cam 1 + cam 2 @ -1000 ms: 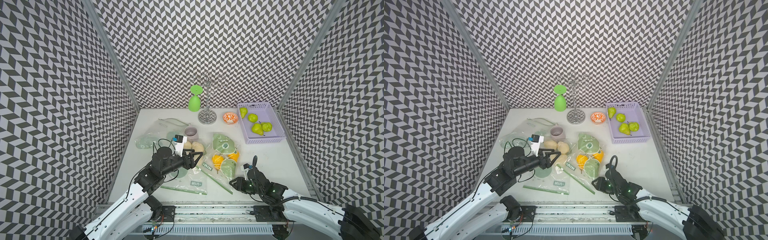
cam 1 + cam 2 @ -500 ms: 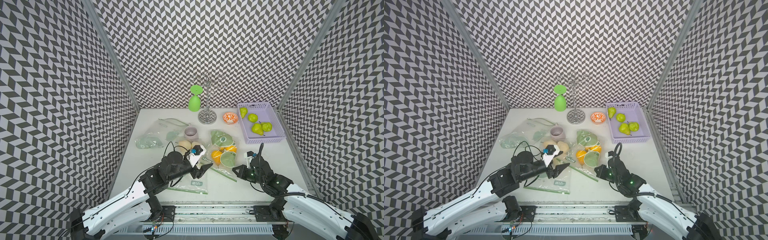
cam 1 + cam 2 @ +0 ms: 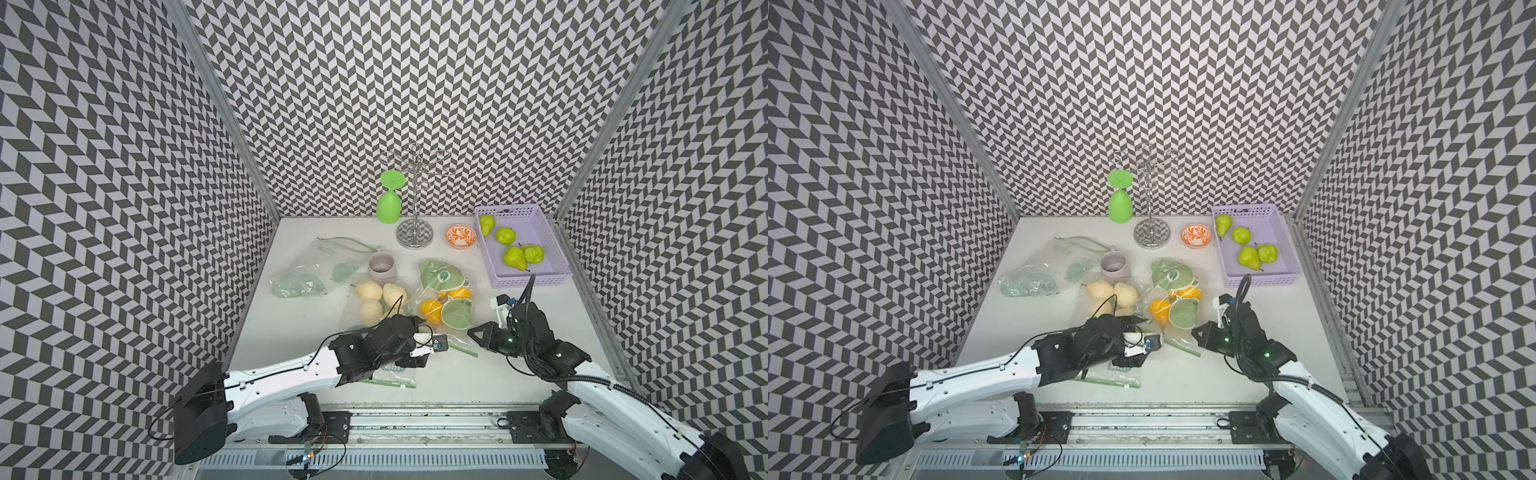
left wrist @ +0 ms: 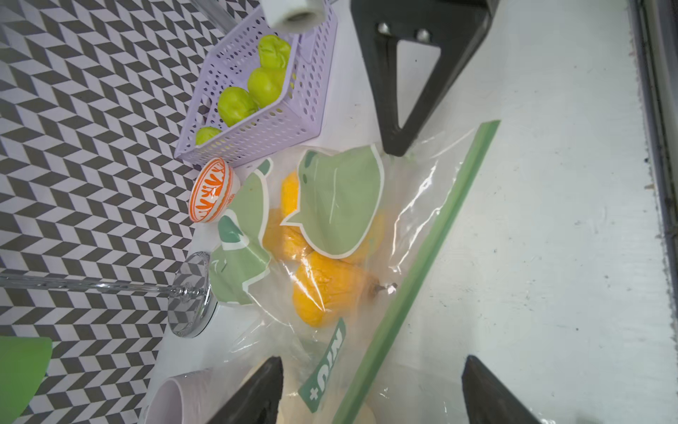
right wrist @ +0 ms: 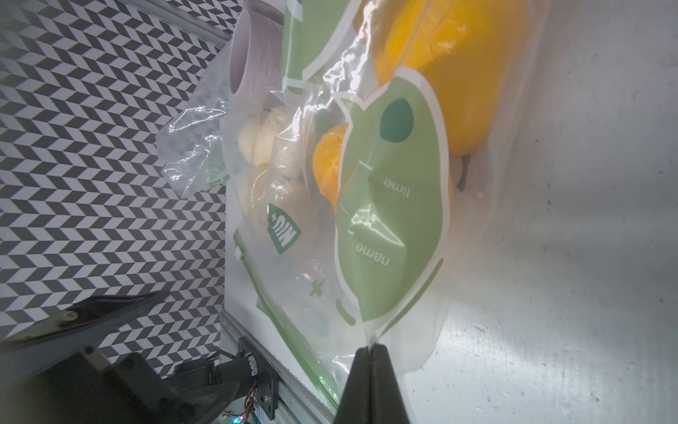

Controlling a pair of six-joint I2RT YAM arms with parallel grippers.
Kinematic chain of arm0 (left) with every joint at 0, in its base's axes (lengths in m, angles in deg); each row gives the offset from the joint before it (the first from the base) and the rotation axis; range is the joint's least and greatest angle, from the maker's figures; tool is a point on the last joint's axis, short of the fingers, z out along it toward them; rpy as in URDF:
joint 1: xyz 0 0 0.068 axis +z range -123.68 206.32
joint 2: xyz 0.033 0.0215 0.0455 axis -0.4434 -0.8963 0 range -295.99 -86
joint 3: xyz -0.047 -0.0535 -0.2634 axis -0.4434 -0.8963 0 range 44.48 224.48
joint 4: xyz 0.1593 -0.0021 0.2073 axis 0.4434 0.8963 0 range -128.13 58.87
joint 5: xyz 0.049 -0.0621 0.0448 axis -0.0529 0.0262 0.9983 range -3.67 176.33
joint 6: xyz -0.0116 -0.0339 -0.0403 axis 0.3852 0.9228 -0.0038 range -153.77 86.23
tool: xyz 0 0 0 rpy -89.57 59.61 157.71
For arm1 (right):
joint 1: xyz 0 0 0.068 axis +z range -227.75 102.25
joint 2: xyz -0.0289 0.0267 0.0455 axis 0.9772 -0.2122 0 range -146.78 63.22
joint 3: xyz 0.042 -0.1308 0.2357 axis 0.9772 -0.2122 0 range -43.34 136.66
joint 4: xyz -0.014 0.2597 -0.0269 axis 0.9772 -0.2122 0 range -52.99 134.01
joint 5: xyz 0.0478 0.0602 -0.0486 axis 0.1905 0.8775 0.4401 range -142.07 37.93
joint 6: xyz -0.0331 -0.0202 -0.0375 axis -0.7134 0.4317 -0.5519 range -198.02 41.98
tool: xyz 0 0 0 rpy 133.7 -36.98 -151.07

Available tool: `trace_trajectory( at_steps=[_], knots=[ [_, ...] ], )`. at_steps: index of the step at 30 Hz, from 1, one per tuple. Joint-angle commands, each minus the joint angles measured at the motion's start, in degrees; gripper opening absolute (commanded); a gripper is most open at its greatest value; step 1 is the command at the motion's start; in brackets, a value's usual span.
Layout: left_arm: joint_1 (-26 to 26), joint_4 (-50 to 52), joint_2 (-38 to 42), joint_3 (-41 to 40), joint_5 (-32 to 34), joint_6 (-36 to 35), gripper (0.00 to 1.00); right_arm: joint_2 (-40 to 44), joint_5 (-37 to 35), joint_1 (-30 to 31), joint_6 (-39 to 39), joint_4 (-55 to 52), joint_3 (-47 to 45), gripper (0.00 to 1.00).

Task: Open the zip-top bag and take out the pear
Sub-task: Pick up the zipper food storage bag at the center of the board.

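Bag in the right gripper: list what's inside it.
Orange pears show through the clear bag. Its green labels cover parts of them, so their number stays unclear.

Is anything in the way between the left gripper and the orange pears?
Yes: the orange pears lie inside the clear zip-top bag, so its film and green zip strip, seemingly closed, separate them from the open left gripper. The right gripper pinches the bag's edge.
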Motion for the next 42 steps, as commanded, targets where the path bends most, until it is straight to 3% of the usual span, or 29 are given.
trace_trajectory(
  at_steps=[1,4,7,17,19,25,27,31,35,42],
  knots=[
    [-0.4,-3.5,-1.6,0.8,1.2,-4.7,0.76,0.3,3.2,-0.6,-2.7,0.3,3.3,0.0],
    [-0.4,-4.1,-3.0,0.8,0.2,-5.8,0.73,-0.4,4.9,-1.3,-3.7,-0.1,5.0,0.0],
    [-0.3,-4.6,-4.4,0.6,1.0,-6.3,0.64,-1.4,6.1,-1.9,-4.2,0.1,6.2,0.0],
    [2.9,-3.4,-5.2,4.9,2.4,-8.5,0.07,-3.8,10.5,-3.4,-6.6,-1.6,11.9,0.0],
    [3.3,-2.4,-5.4,6.2,2.8,-9.2,0.0,-4.3,11.6,-4.0,-6.9,-1.8,13.5,0.0],
    [5.4,3.1,-6.3,12.5,-0.5,-9.1,0.0,-7.3,13.8,-6.0,-9.5,-3.8,19.1,0.01],
    [6.5,6.4,-6.8,15.7,-2.1,-8.6,0.0,-8.4,14.1,-7.4,-12.0,-6.1,22.2,0.13],
    [8.9,14.1,-8.1,24.3,-6.1,-7.3,0.0,-9.0,13.2,-13.1,-17.7,-11.9,31.1,0.46],
    [10.7,19.7,-9.5,31.5,-10.6,-6.6,0.0,-9.5,14.6,-16.7,-24.1,-14.1,39.0,0.67],
    [12.0,25.6,-13.7,39.7,-15.9,-5.3,0.0,-10.1,22.9,-15.9,-31.8,-10.5,42.5,0.7]
  ],
)
